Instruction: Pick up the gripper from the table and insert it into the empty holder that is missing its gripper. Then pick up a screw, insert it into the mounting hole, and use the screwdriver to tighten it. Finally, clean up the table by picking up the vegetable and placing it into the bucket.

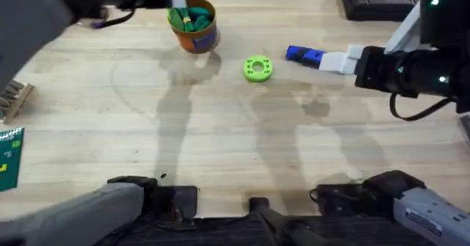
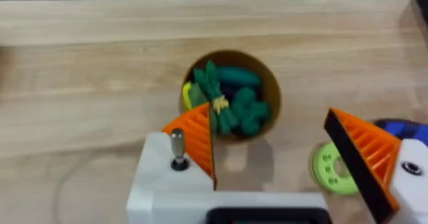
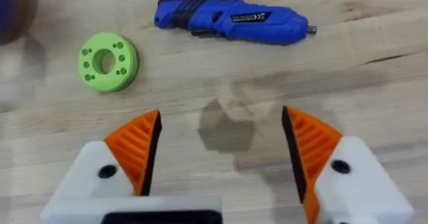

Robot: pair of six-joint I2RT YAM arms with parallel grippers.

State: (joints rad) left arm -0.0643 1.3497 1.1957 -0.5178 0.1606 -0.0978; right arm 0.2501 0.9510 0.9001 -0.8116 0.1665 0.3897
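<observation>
One screwdriver (image 3: 231, 20), one bucket (image 1: 194, 24)

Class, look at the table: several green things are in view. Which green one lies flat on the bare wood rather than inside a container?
The green ring-shaped disc, lying beside the blue screwdriver. The dark-green vegetable sits inside the orange bucket.
</observation>
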